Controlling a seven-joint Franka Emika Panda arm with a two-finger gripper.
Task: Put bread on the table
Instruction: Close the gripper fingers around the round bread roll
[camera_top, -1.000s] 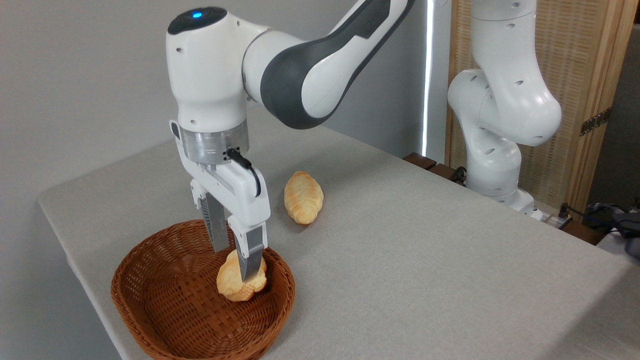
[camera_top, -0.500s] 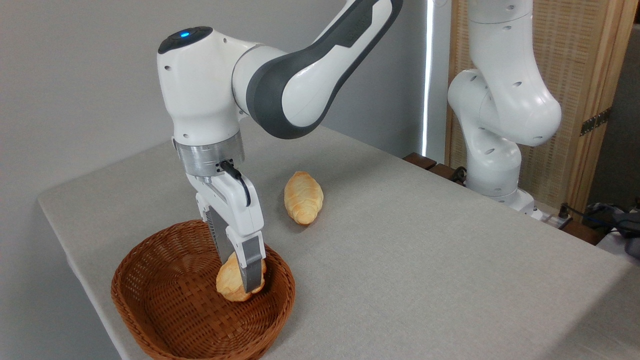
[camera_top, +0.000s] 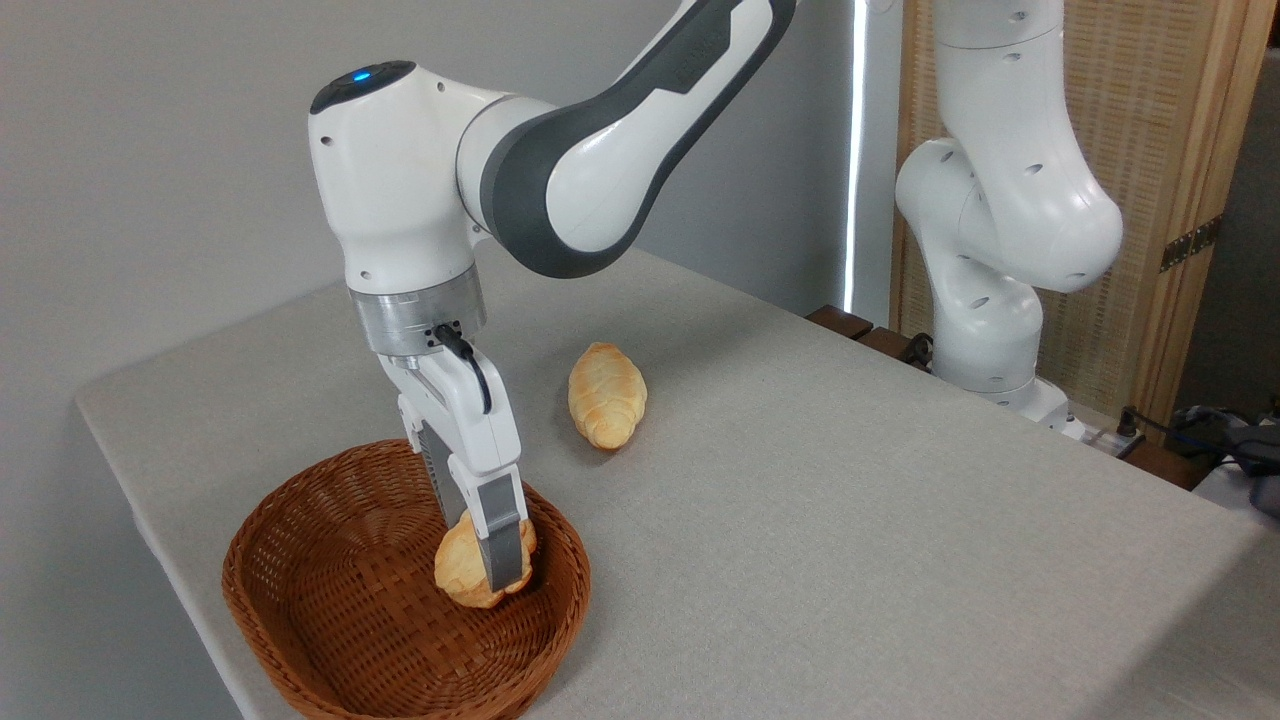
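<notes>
The bread (camera_top: 460, 572), a small lumpy golden bun, sits in the right part of the brown wicker basket (camera_top: 300, 610) at the front left of the table (camera_top: 850, 520). My gripper (camera_top: 488, 550) reaches straight down into the basket. Its fingers stand open around the bun's two sides: the near grey finger (camera_top: 503, 535) covers the bun's right flank, and the far finger is mostly hidden behind it. The bun looks to be resting on or just above the basket floor.
A longer braided pale-golden loaf (camera_top: 605, 395) lies on the cloth just behind and to the right of the basket. The arm's white base (camera_top: 990, 330) stands at the table's back right edge, in front of a wooden screen. Cables lie at the far right.
My wrist has dropped over the basket. The fingers, which stood apart around the bun, have only just begun to close. The bun has barely moved.
</notes>
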